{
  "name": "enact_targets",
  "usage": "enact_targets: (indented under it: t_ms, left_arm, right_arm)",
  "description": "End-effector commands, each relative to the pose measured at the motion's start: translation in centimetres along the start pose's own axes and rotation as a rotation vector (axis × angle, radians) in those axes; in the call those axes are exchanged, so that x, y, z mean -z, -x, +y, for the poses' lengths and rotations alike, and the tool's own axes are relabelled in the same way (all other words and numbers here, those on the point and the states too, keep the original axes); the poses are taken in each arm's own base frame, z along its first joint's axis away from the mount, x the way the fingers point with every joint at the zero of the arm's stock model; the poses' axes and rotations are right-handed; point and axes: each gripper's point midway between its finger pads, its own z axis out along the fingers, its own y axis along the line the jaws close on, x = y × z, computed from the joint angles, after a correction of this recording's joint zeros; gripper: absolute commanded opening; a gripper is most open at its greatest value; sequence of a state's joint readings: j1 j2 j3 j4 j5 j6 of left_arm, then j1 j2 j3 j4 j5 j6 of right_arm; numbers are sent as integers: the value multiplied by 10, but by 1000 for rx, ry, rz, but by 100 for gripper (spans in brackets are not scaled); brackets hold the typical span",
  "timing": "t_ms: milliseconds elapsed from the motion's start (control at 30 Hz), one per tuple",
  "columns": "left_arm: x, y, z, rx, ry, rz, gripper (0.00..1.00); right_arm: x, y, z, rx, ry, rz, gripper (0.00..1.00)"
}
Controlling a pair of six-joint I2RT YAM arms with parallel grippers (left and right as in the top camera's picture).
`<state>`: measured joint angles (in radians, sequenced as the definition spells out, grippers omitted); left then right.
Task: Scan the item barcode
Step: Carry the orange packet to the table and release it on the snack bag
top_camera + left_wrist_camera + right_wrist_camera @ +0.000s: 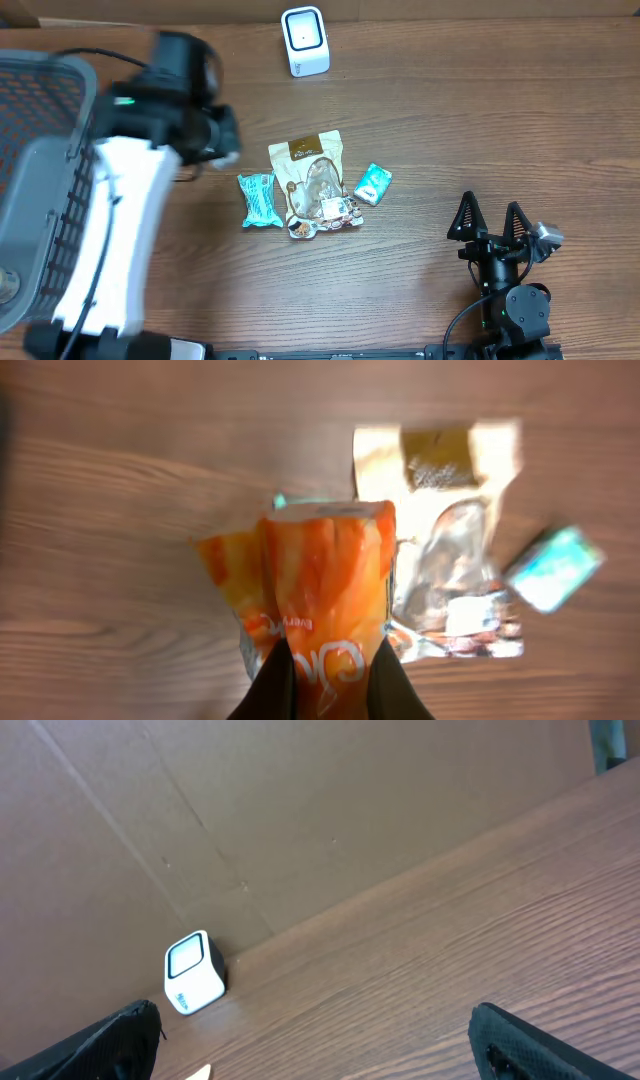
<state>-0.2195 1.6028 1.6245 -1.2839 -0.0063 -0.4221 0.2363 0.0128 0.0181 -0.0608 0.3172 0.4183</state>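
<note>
The left end effector [332,675] was clenched on an orange snack packet [320,580], held above the wooden surface [480,120] just left of a tan pouch [312,175] and well apart from the white scanner [304,40] at the far edge. The right end effector [490,222] stood released, jaws spread wide, near the surface's right front, grasping nothing.

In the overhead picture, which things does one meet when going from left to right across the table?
Grey basket → teal bar wrapper → beige pouch → small teal packet → right gripper. The white scanner, farther back in line with the pouch, is left out.
</note>
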Motion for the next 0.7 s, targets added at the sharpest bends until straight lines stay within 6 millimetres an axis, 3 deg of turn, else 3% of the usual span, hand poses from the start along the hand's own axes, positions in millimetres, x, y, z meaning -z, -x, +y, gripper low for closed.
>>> enact_targets:
  t_ms: [0,167,367,433,500,567,667]
  left_arm:
    - [-46,-29,-4,22,70,85,4]
    - [-100,-62,-34,-33,36,171,4]
    - [-129,-75,-63,-92,11,186,7]
    - [-135,-79,-68,-101,12,192,18]
    - [-137,-81,-70,-109,14,197,43]
    - [-138,-82,-70,-109,15,199,58]
    - [-138,-81,-70,-108,15,199,67]
  right_arm:
    - [0,-1,0,3,5,-3,100]
    - [0,-1,0,3,5,-3,100]
    - [0,-1,0,3,5,-3,100]
    - [0,-1,0,3,5,-3,100]
    - [0,-1,0,3,5,-3,100]
    - [0,-1,0,3,5,-3,100]
    - [0,-1,0,3,5,-3,100]
